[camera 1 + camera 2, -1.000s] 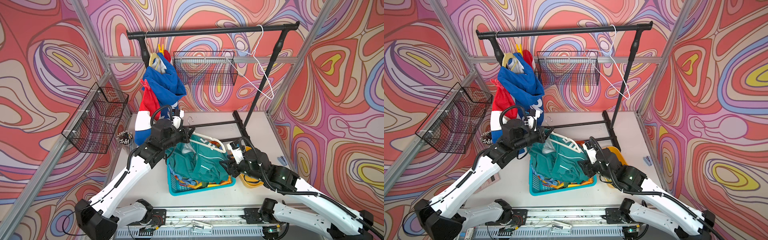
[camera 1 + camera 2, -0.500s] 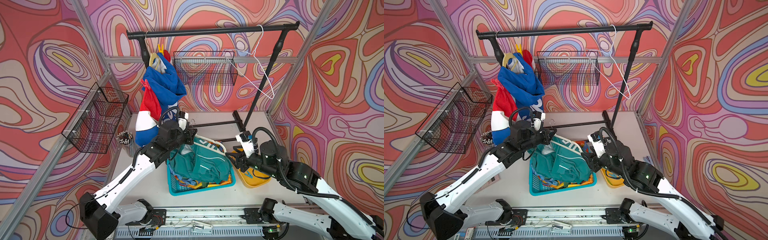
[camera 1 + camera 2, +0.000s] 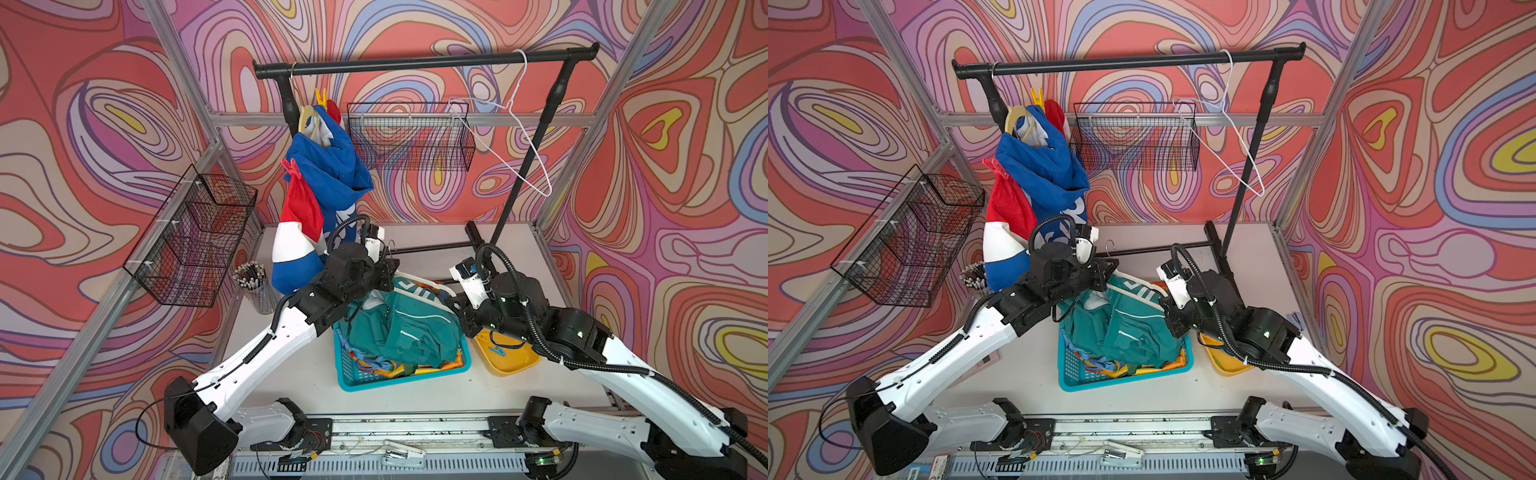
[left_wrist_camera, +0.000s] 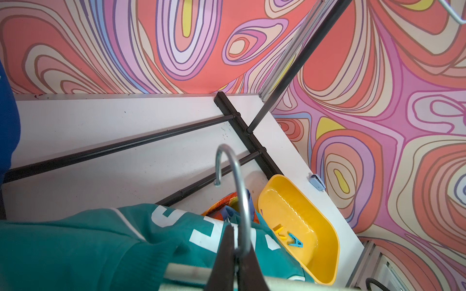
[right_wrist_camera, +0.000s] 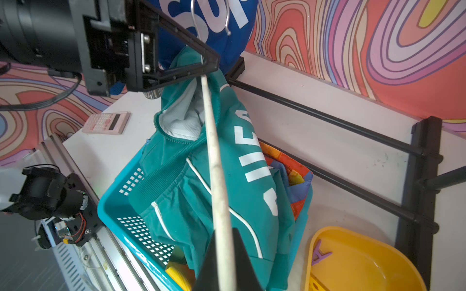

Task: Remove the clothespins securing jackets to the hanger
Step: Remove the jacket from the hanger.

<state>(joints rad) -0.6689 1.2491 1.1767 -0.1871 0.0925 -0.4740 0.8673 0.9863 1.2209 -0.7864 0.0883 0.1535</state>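
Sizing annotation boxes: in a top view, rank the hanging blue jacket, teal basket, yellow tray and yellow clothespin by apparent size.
1. blue jacket, narrowly; it hangs nearer the camera
2. teal basket
3. yellow tray, partly hidden
4. yellow clothespin

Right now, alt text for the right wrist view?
The right gripper clamps the bar of a cream hanger, and the left gripper clamps its hook's neck. A teal jacket hangs from it into a teal basket; a yellow tray beside holds a purple clothespin.
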